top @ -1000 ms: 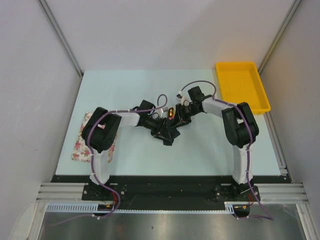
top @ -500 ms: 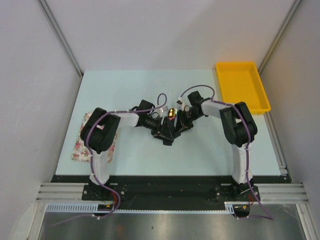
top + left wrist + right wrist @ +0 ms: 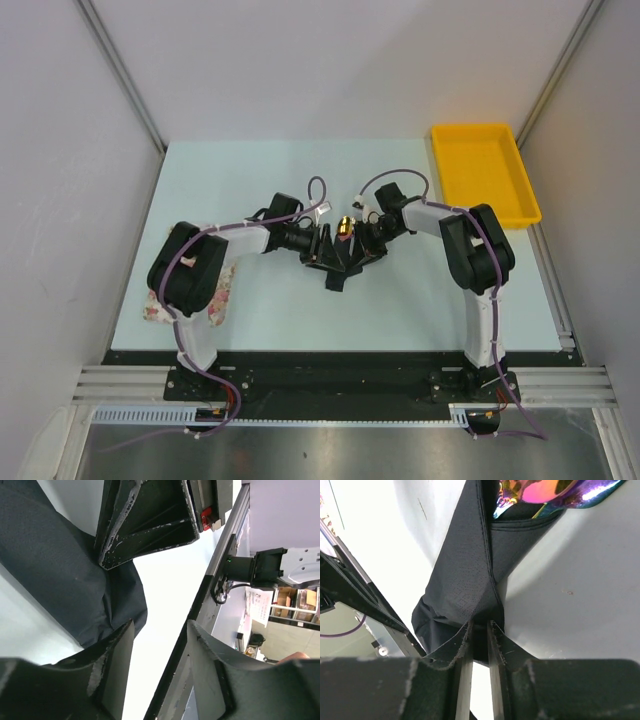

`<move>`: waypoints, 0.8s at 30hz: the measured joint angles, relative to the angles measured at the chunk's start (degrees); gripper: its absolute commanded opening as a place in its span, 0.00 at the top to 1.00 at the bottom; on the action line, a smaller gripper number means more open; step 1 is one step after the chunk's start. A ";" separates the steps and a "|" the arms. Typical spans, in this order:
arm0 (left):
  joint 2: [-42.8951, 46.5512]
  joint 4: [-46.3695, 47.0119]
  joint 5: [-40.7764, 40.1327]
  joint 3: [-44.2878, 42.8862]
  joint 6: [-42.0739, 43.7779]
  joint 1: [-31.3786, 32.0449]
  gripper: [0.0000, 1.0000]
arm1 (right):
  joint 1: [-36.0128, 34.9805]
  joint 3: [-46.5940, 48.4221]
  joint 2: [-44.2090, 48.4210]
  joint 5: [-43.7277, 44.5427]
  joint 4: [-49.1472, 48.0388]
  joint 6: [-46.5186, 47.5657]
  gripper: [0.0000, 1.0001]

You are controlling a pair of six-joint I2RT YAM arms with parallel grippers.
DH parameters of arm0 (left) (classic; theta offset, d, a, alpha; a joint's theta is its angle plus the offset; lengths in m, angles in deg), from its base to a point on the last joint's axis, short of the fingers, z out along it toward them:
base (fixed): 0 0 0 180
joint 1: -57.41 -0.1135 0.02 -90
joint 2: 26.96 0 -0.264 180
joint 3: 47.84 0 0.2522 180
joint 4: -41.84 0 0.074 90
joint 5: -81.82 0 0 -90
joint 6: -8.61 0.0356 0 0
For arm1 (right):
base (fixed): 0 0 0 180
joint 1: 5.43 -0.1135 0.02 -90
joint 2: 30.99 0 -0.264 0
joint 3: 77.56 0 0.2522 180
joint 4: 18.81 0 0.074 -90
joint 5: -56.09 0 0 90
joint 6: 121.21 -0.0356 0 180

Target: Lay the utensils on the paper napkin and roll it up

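The black paper napkin (image 3: 337, 266) lies crumpled and folded at the table's middle, between my two grippers. The utensils are wrapped in it; only shiny gold ends (image 3: 345, 226) poke out at its far side, and they look iridescent in the right wrist view (image 3: 545, 492). My right gripper (image 3: 480, 630) is shut on a fold of the napkin (image 3: 465, 580). My left gripper (image 3: 160, 665) is open and empty, with the napkin (image 3: 50, 570) just left of its fingers. In the top view the left gripper (image 3: 322, 246) and right gripper (image 3: 362, 246) flank the bundle.
A yellow tray (image 3: 485, 170) stands at the far right. A pink-and-white floral mat (image 3: 160, 295) lies at the left, partly under the left arm. The right gripper's black body (image 3: 145, 520) shows close ahead in the left wrist view.
The left arm's elbow has swung left and its wrist has shifted toward the far side. The right gripper drew in toward the napkin, and the bundle looks narrower.
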 measured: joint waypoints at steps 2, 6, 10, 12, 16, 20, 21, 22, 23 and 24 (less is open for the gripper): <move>-0.09 0.09 0.07 0.00 -0.57 0.09 0.59 | -0.07 -0.15 0.22 0.02 -0.20 0.15 0.75; -1.77 0.07 0.31 -0.02 -1.18 0.61 0.71 | -0.28 -0.37 0.57 0.28 -0.46 0.33 0.71; -4.90 -1.77 0.37 -0.02 -0.37 1.25 0.80 | -0.37 -0.37 0.74 0.28 -0.46 0.33 0.69; -6.21 -3.28 0.09 -0.02 0.48 1.49 0.82 | -0.33 -0.31 0.74 0.28 -0.42 0.33 0.69; -7.63 -5.70 -0.66 -0.02 2.16 1.64 0.85 | -0.20 0.13 0.74 0.59 0.09 0.35 0.69; -7.69 -6.82 -0.90 -0.09 3.26 1.84 0.86 | -0.02 0.90 0.74 1.40 0.39 0.35 0.69; -7.74 -7.04 -0.94 -0.11 3.48 1.86 0.87 | 0.07 1.07 0.74 1.49 0.37 0.24 0.69; -7.80 -7.19 -0.96 -0.20 3.50 1.88 0.87 | 0.07 1.22 0.74 1.44 0.33 0.09 0.69; -7.91 -7.34 -0.98 -0.33 3.50 1.88 0.87 | 0.07 1.31 0.79 1.36 0.22 -0.17 0.69; -8.04 -7.48 -1.01 -0.46 3.50 1.88 0.87 | 0.09 1.31 0.96 1.31 0.07 -0.57 0.69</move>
